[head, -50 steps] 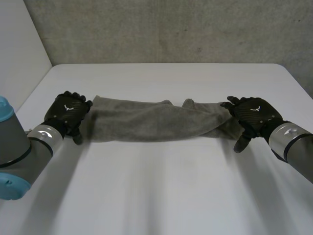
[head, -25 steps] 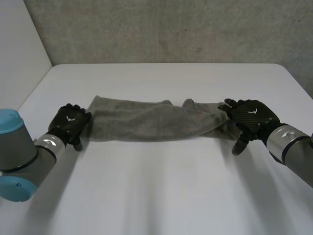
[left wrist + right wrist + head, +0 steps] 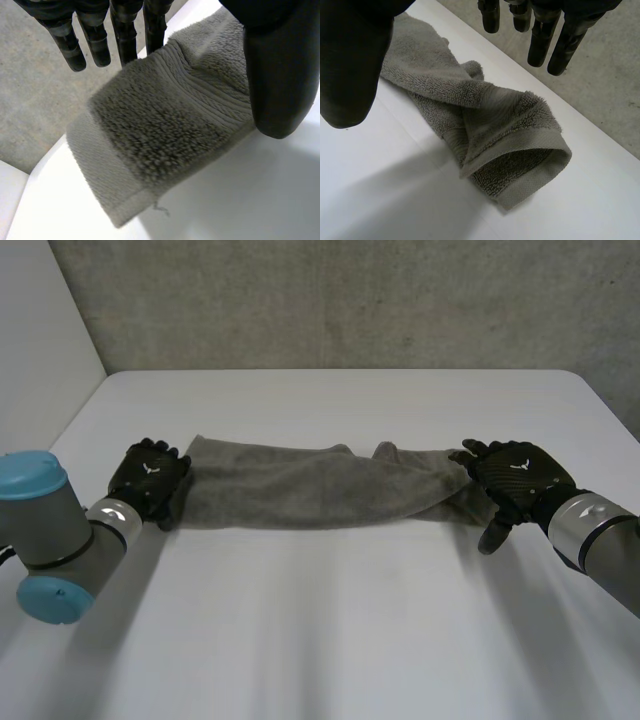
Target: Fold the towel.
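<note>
Evidently the left hand [image 3: 148, 478] is returning to the towel's [image 3: 300, 490] end by the table's [image 3: 330, 620] left edge; it and the right hand [image 3: 515, 480] are hanging open, grasp pending

The left hand [image 3: 148, 478] covers one end of the towel [image 3: 310, 485] and the right hand [image 3: 515, 478] covers the other end. Whether either palm touches the towel cannot be told.
</note>
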{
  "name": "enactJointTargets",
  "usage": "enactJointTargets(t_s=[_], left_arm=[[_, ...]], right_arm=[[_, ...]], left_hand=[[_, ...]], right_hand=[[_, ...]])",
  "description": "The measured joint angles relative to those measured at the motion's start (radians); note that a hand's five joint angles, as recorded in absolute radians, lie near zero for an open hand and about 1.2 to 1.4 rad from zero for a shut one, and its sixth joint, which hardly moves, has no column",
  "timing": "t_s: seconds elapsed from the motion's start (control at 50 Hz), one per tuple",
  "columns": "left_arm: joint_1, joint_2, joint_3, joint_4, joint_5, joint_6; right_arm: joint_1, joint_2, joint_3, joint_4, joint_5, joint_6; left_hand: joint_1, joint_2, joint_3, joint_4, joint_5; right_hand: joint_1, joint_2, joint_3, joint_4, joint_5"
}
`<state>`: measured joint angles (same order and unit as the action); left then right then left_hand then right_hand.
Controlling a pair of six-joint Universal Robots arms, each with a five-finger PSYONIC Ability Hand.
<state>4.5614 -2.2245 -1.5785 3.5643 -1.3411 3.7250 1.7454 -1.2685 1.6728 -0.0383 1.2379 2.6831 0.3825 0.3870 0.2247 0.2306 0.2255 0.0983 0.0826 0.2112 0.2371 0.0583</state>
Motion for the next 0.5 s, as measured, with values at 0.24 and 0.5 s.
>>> enactJointTargets(t_s=[0.24, 0.5], left_arm=[[-0.011, 0.045, -0.063, -0.046, 0.005, 0.026], [-0.017, 0.044, -0.074, -0.029, 0.004, 0.04]], right_arm=[[-0.001, 0.002, -0.001, 0.0, 0.0, -0.001], [0.004, 0.003, 0.0, 0.0, 0.0, 0.0]], left_hand=[[0.0, 0.0, 0.0, 0.0, 0.0], [0.0, 0.0, 0.0, 0.0, 0.0]], right_hand=[[0.0, 0.0, 0.0, 0.0, 0.0], [0.0, 0.0, 0.0, 0.0, 0.0]])
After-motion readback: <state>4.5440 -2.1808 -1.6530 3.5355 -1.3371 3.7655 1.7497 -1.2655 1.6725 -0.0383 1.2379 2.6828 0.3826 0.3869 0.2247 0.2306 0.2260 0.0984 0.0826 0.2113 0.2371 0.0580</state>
